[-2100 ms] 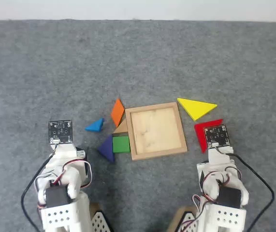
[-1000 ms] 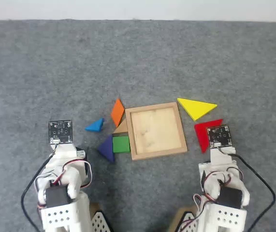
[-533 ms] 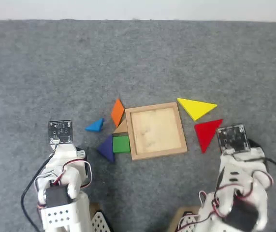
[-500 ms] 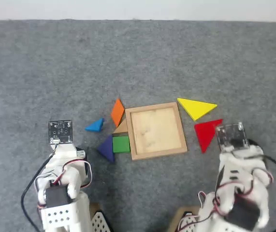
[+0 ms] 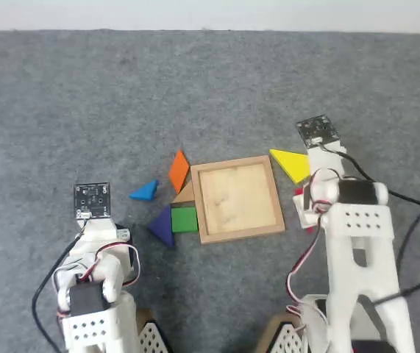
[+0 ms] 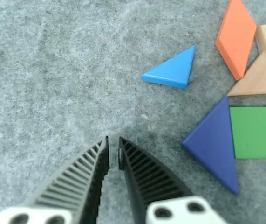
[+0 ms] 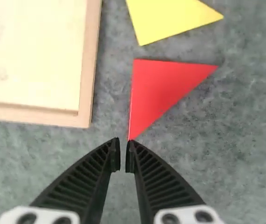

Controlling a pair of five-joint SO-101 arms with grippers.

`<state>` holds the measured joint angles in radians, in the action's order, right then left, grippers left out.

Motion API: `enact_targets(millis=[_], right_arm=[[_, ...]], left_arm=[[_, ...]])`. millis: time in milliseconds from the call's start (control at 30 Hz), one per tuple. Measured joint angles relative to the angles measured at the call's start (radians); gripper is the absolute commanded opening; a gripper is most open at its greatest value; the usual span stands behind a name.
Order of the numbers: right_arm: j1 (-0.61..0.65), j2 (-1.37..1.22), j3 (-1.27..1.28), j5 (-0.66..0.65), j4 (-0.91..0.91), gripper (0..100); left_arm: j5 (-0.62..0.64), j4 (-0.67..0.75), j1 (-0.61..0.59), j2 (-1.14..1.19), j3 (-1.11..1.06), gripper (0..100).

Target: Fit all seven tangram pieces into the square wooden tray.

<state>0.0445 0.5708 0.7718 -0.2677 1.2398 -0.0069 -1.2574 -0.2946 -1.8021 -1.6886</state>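
Note:
The square wooden tray (image 5: 237, 198) lies empty in the middle of the grey mat. To one side of it lie an orange parallelogram (image 5: 179, 170), a small blue triangle (image 5: 145, 191), a wood-coloured triangle (image 5: 185, 195), a green square (image 5: 184, 219) and a dark blue triangle (image 5: 162, 224). On the other side a yellow triangle (image 5: 289, 163) is partly covered by the right arm (image 5: 349, 213). My right gripper (image 7: 122, 150) is shut, its tips just off the pointed corner of the red triangle (image 7: 158, 91). My left gripper (image 6: 113, 145) is shut over bare mat, short of the blue triangle (image 6: 172, 72).
The right wrist view shows the tray's rim (image 7: 92, 60) beside the red triangle and the yellow triangle (image 7: 170, 18) beyond it. The left arm (image 5: 92, 213) stays near the table's front edge. Open mat stretches behind the pieces.
The right arm has risen and stretched forward over the red triangle, covering most of it in the high view. The left arm and the pieces have not moved.

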Motion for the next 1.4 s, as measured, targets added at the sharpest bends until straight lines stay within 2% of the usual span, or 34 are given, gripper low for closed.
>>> enact_targets(millis=[167,367,467,600,733,900,1100,1400], right_arm=[[-0.006,-0.008,-0.002,0.058,-0.040,5.0],[-0.084,-0.044,-0.002,0.064,-0.110,23.4],[-0.083,-0.146,-0.038,0.064,-0.130,27.7],[-0.064,-0.330,-0.161,0.118,-0.135,25.5],[-0.063,-0.520,-0.307,0.295,-0.130,21.2],[-0.020,-0.710,-0.427,0.488,-0.120,20.8],[0.038,-0.795,-0.480,0.523,-0.094,20.8],[0.037,-0.850,-0.514,0.531,-0.103,20.8]], left_arm=[[0.000,0.000,0.000,0.000,0.000,4],[0.000,0.000,0.000,0.000,0.000,4],[0.000,0.000,0.000,0.000,0.000,4],[0.000,0.000,0.000,0.000,0.000,4],[0.000,0.000,0.000,0.000,0.000,4],[0.000,0.000,0.000,0.000,0.000,4],[0.000,0.000,0.000,0.000,0.000,4],[0.000,0.000,0.000,0.000,0.000,4]])
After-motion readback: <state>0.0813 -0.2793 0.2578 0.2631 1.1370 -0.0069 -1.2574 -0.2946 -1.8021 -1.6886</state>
